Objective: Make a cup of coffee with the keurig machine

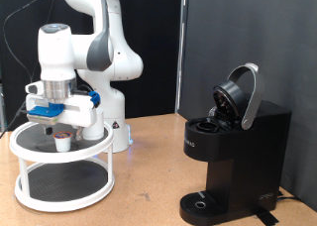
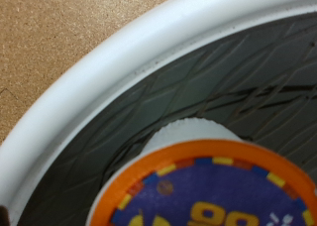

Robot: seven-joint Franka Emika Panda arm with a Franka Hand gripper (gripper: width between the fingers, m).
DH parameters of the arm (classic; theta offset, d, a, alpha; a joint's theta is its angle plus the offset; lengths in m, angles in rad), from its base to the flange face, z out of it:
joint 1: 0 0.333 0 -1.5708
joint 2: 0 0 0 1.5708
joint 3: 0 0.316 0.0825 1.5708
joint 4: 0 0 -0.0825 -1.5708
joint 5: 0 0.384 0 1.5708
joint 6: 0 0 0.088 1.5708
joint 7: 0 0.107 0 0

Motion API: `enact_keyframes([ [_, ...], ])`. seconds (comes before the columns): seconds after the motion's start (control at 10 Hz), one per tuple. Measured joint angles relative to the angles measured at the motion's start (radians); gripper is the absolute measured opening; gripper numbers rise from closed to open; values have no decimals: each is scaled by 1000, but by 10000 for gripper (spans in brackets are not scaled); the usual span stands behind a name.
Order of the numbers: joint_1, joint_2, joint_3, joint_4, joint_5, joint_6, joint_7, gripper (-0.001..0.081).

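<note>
Over on the exterior view's left, the gripper (image 1: pixel 61 127) hangs just above the top shelf of a white two-tier round stand (image 1: pixel 30 147), pointing straight down at a small coffee pod (image 1: pixel 62 141) that sits upright on the dark ribbed shelf surface. The fingers are spread wide open (the wrist view shows no fingers). In that wrist view the pod (image 2: pixel 208 181) sits at the bottom of the frame, with an orange ring around a blue printed lid, resting on the black mat inside the stand's white rim (image 2: pixel 99 77). The keurig machine (image 1: pixel 233 157) stands well apart on the exterior view's right, on the same brown table (image 1: pixel 149 186), its rounded lid (image 1: pixel 240 95) tipped up and open and its round drip tray (image 1: pixel 203 203) low at the front. A white cup shows in the exterior view, on the top shelf behind the gripper.
</note>
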Motion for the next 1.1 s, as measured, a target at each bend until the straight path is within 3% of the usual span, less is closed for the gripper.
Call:
enact_keyframes([
  [1.1, -1, 1, 0, -21, -8, 30, 17, 808],
])
